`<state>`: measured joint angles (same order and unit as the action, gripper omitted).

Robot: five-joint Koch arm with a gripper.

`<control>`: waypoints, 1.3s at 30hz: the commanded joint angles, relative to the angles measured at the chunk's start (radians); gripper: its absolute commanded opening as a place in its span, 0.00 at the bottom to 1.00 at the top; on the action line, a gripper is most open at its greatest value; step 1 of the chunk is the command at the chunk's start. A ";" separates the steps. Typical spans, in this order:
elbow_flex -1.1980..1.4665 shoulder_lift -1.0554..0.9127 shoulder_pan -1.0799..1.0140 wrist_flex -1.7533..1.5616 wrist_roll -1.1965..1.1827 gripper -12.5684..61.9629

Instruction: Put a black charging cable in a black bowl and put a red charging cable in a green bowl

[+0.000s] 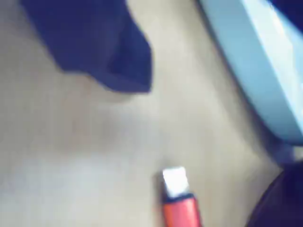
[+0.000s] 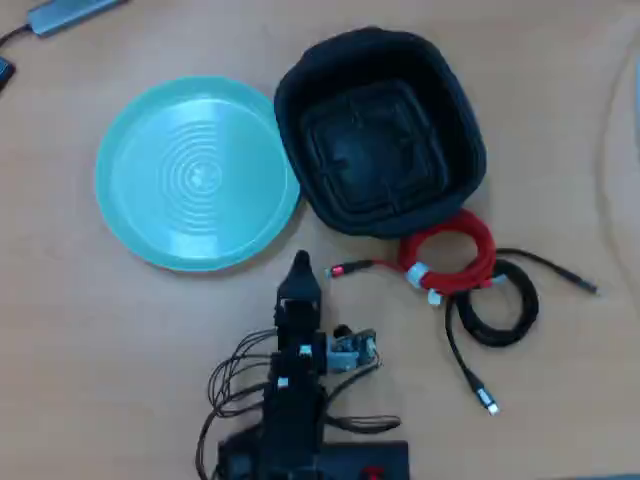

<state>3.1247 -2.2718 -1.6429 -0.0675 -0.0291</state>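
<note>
arm over the wooden counter [image 2: 90, 330], both cables lying outside the dishes.

the bright red coiled cable [image 2: 452, 256] touches the deep matte-black bowl [image 2: 380, 130] at its 5 o'clock rim; the thin black looped cable [image 2: 475, 328] lies just beside it. the pale mint-green ridged dish [image 2: 195, 172] sits at the bowl's 9 o'clock. fingers [image 2: 299, 272]: apart; a red plug [image 1: 179, 208] shows in the wrist view.

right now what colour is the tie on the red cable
White; the tie binding the red charging cable shows best in the overhead view.
</note>
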 commanded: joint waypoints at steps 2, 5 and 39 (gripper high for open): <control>-0.897 -0.035 0.204 1.108 0.072 0.73; -0.897 -0.037 0.204 1.109 0.072 0.73; -1.552 0.146 -0.379 1.578 -0.095 0.73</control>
<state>1.6950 -2.1660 -2.0064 1.5478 -0.1135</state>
